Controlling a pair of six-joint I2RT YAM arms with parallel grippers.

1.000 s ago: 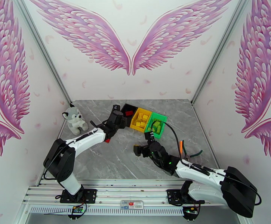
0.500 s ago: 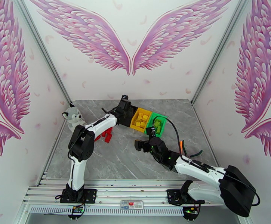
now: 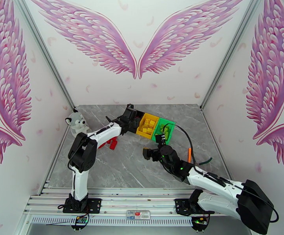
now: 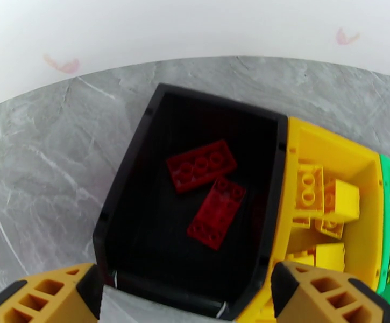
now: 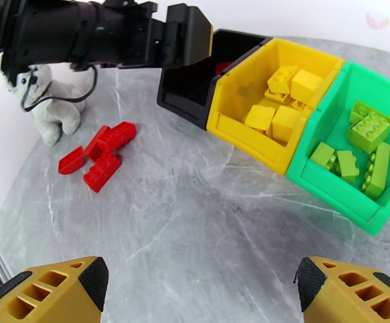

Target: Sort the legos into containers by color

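My left gripper (image 3: 132, 116) hovers over the black container (image 4: 135, 168), open and empty, its yellow fingertips (image 4: 44, 297) at the bin's near rim. Two red legos (image 4: 201, 165) lie flat inside. The yellow container (image 5: 232, 122) holds several yellow legos (image 5: 281, 117). The green container (image 5: 329, 178) holds several light green legos (image 5: 368, 130). Several red legos (image 5: 100, 154) lie loose on the table left of the bins (image 3: 109, 143). My right gripper (image 3: 153, 147) stands open and empty over bare table in front of the bins, fingertips (image 5: 49, 289) wide apart.
A plush grey-white toy (image 3: 76, 125) sits at the left edge of the table, close to the loose red legos. Orange-handled pliers (image 3: 189, 154) lie behind my right forearm. The grey marble table (image 3: 118, 169) stretches toward the near rail.
My left arm shifted at the black container. The right gripper drifted slightly toward the bins.
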